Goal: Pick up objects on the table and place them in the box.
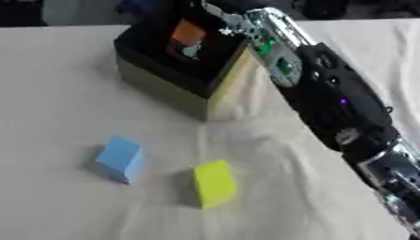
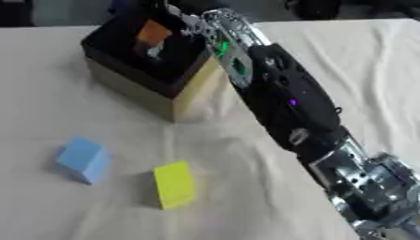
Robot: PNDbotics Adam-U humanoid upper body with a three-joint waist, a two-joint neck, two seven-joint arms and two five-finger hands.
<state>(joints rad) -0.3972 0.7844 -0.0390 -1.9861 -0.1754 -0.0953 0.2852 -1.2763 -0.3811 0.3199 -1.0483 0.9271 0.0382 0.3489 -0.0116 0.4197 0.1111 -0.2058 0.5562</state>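
Right arm stretched from the near right up over the far box, right hand above its dark opening with an orange block at the fingertips, grip impossible to tell, blue block and yellow block side by side on the near cloth.

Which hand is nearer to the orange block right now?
Right. The right hand is over the box beside the orange block; the left hand is out of view.
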